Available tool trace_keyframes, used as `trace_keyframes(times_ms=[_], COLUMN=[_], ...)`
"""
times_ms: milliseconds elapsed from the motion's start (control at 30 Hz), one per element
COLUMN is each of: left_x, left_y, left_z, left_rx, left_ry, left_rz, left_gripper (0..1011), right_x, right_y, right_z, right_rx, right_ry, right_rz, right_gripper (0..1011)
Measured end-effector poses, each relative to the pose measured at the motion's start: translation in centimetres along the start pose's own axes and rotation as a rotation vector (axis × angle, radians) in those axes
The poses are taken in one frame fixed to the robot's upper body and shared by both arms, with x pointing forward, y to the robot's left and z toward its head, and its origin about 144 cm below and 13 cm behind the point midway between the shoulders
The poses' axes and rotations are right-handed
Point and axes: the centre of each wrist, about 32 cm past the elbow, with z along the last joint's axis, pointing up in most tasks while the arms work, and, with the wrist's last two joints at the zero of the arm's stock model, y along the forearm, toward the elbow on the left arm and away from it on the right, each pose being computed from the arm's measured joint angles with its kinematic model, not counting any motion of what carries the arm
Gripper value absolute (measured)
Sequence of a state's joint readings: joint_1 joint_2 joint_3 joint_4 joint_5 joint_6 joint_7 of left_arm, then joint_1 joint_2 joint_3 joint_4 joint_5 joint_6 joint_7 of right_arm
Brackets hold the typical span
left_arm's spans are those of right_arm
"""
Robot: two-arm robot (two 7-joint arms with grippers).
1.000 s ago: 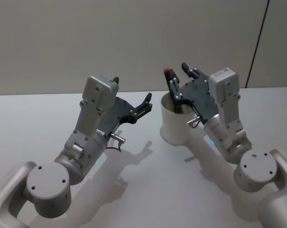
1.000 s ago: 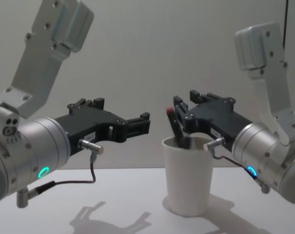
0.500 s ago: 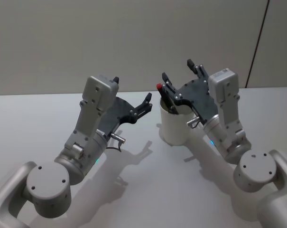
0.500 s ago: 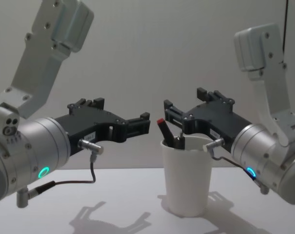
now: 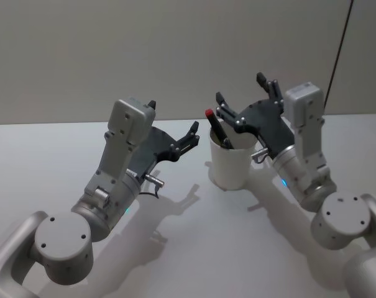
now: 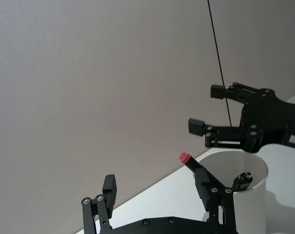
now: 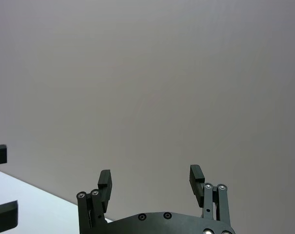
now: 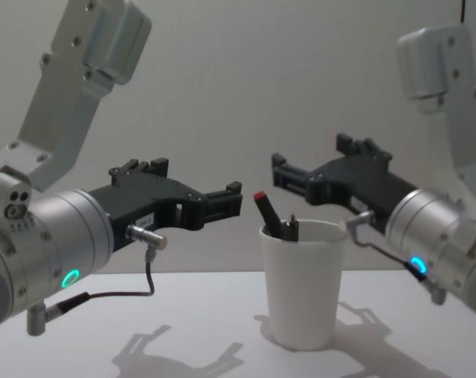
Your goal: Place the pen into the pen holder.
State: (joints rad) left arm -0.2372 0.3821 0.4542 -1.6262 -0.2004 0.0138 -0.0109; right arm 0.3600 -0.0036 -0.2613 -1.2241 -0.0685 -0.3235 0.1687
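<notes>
While the pen (image 5: 217, 128) leans red-capped inside the pen holder (image 5: 229, 162) on the bench (image 5: 45, 161) | right hand (image 5: 245, 99) spread, empty, above and behind the cup's rim | left hand (image 5: 173, 126) spread, empty, raised just left of it

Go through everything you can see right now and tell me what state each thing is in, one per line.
pen: inside the cup, leaning, red end above the rim, not gripped.
pen holder: upright on the table, holding the pen and another dark item.
right gripper: open, empty, above the cup.
left gripper: open, empty, beside the cup, off the table.
</notes>
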Motion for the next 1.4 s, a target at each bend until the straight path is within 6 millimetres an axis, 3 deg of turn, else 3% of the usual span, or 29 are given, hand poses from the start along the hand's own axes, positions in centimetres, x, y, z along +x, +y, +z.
trace_keyframes(times_ms=[333, 700, 1067, 1400], left_x=[0.0, 0.0, 0.0, 0.0], left_y=[0.0, 0.0, 0.0, 0.0], left_z=[0.0, 0.0, 0.0, 0.0], left_rx=[0.0, 0.0, 0.0, 0.0], left_ry=[0.0, 0.0, 0.0, 0.0], left_rz=[0.0, 0.0, 0.0, 0.0], left_gripper=[1001, 1001, 1001, 1001], right_x=[1.6, 3.7, 3.9, 4.4], right_y=[-0.9, -3.1, -4.0, -7.3], right_z=[1.7, 3.4, 3.4, 3.7], right_rx=[0.01, -0.001, -0.022, -0.101], right_ry=[0.051, 0.109, 0.11, 0.121], right_rz=[-0.084, -0.209, -0.204, -0.176], right_gripper=[1002, 1001, 1002, 1001])
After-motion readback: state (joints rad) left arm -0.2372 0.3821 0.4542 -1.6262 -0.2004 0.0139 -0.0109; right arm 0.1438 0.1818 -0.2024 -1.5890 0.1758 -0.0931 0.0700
